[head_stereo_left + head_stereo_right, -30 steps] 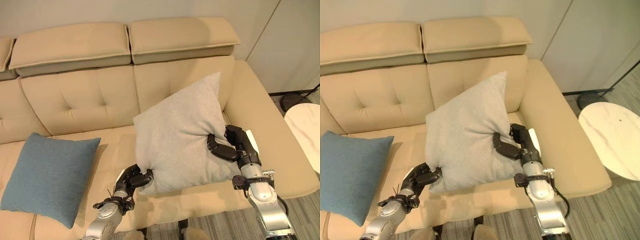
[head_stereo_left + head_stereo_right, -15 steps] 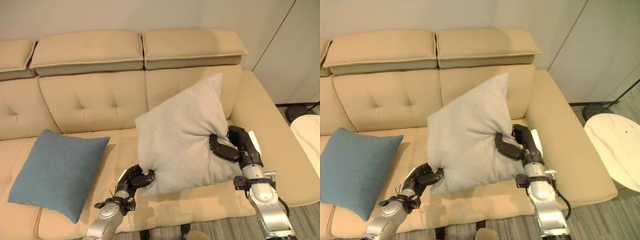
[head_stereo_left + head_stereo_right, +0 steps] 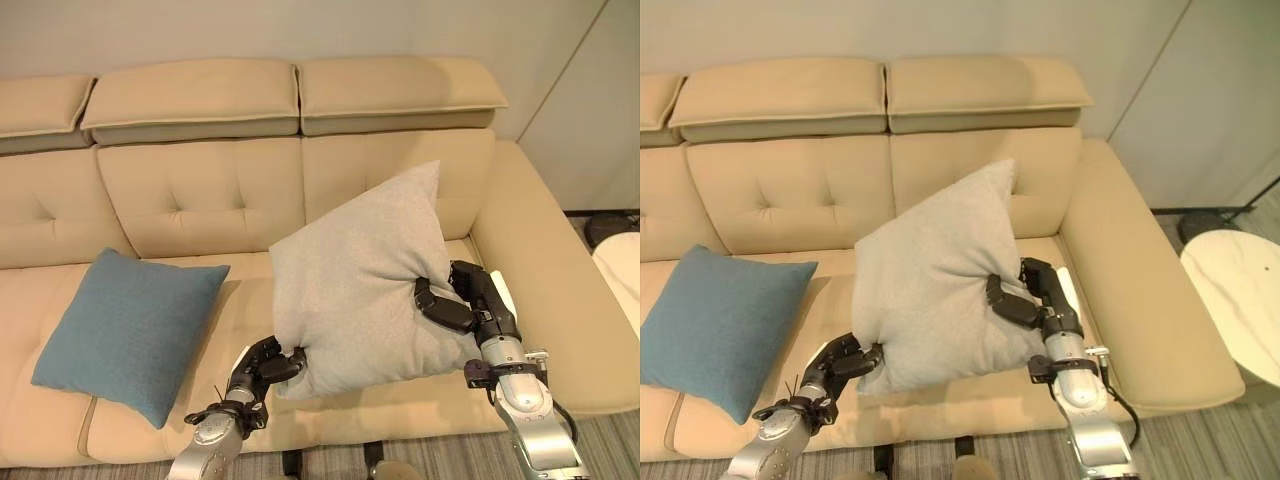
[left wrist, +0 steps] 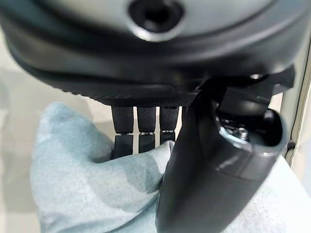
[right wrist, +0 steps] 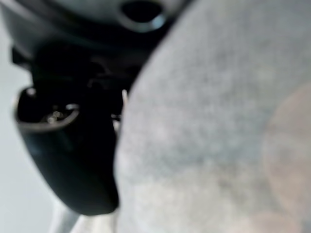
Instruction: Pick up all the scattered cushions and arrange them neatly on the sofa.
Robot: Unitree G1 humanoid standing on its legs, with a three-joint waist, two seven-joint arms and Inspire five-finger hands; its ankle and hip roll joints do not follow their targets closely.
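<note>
— While the grey cushion (image 3: pixel 360 280) is held tilted over the beige sofa (image 3: pixel 200 190), where is it gripped?
— Its lower corner is pinched by the left hand (image 3: pixel 262 365), its side clamped by the right hand (image 3: pixel 450 305). A blue cushion (image 3: pixel 130 330) is seen lying on the seat.
— What is added by the wrist views?
— Fingers (image 4: pixel 138 131) and thumb are shown closed on fabric. The right hand's fingers are hidden by cloth there.

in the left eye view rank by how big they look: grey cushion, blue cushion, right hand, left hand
1. grey cushion, largest, held up nearer the camera
2. blue cushion, somewhat smaller, lying on the sofa
3. right hand and left hand, both gripping the grey cushion, partly hidden in it, too alike to rank
</note>
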